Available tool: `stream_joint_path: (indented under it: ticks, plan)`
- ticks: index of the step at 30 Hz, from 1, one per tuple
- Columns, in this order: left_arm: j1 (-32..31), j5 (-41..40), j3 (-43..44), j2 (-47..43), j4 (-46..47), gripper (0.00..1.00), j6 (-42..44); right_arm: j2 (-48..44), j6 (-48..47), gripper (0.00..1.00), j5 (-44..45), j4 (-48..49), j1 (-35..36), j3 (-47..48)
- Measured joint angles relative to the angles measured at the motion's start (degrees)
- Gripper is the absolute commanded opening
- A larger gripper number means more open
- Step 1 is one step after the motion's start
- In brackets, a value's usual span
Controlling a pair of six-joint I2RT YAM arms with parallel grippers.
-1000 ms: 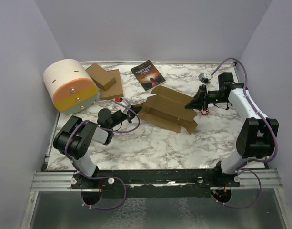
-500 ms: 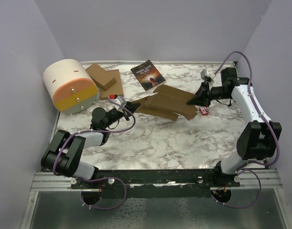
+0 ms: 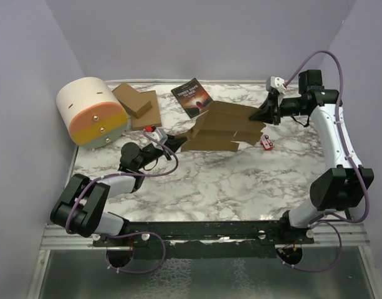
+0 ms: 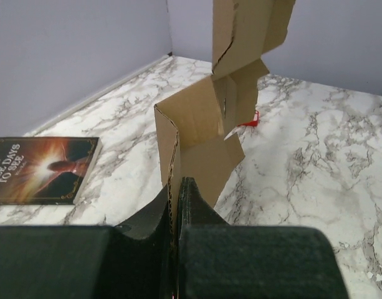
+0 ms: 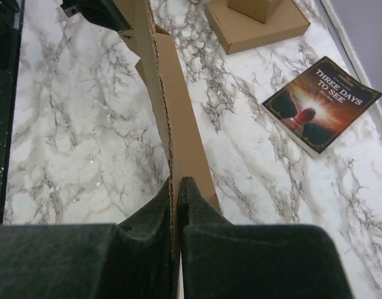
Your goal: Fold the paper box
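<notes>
Two arms: held the paper box (image 3: pixel 222 128) stretched between them over the marble surface (image 3: pixel 228 180).
Left gripper (image 3: pixel 177 142): pinched tight on the box's near-left flap.
Right gripper (image 3: pixel 263 116): pinched tight on its far-right edge.
Book (image 3: pixel 192 98): lay beyond.

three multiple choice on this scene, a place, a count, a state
1. The book lies: A beyond the paper box B at the near edge C under it
2. Tools pinching the paper box: A none B one C two
3. The paper box is: A a closed carton B an open creased sheet C crumpled into a ball

1 A: the top view shows it farther back.
2 C: left tool and right tool are each shut on an edge.
3 B: flaps and creases show, no carton.
</notes>
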Motion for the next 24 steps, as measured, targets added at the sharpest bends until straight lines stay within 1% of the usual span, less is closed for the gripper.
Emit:
stream_joint_path:
  ticks: [5, 9, 12, 18, 24]
  plan:
    - [-0.07, 1.49, 0.04, 4.87, 0.76, 0.00, -1.60, 1.62, -1.75, 0.01, 1.86, -0.63, 0.00, 2.29]
    - [-0.07, 3.26, 1.27, 6.29, -2.29, 0.00, -4.22, 3.74, -3.30, 0.01, 3.34, -1.07, -0.04, 2.29]
    - [-0.07, 3.56, 1.62, 5.66, -4.87, 0.00, -4.55, 4.09, -3.58, 0.01, 4.37, -1.05, 0.00, 2.29]
    - [-0.17, 3.54, 1.62, 1.40, -10.01, 0.00, -4.04, 4.09, -1.81, 0.01, 6.29, -0.17, 0.00, 3.26]
    - [-0.17, 3.04, 2.03, -0.11, -12.07, 0.05, -3.80, 4.04, -2.12, 0.01, 7.08, -0.24, 0.22, 6.58]
